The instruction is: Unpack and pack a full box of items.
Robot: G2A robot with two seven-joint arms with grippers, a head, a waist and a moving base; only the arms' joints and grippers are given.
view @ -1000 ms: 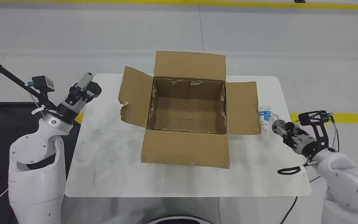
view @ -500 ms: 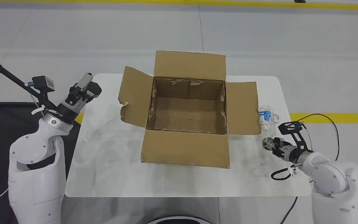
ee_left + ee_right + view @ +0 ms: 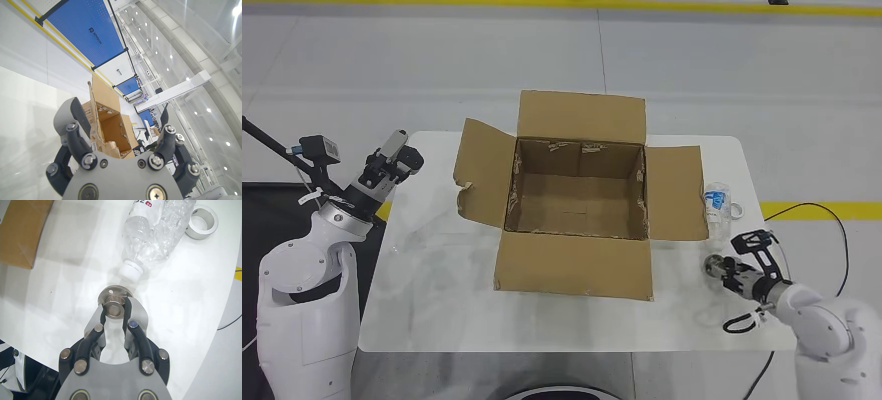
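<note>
The right gripper (image 3: pixel 114 312) was pinched across the neck of a small metal flanged bushing (image 3: pixel 113 307), whose axis ran in line with the fingers, its narrow end toward the wrist and its wide flange away, over the table (image 3: pixel 572 320) near the front right edge. Just beyond the flange a crumpled clear bottle (image 3: pixel 151 237) lay on its side, white cap (image 3: pixel 130 271) pointing back at the gripper and long axis running away from it, with a metal ring (image 3: pixel 203 222) beside its body. Farther out stood the open cardboard box (image 3: pixel 577 215) at mid-table, and past it the left gripper (image 3: pixel 122 117) hung by the table's left edge with its fingers spread wide and empty.
</note>
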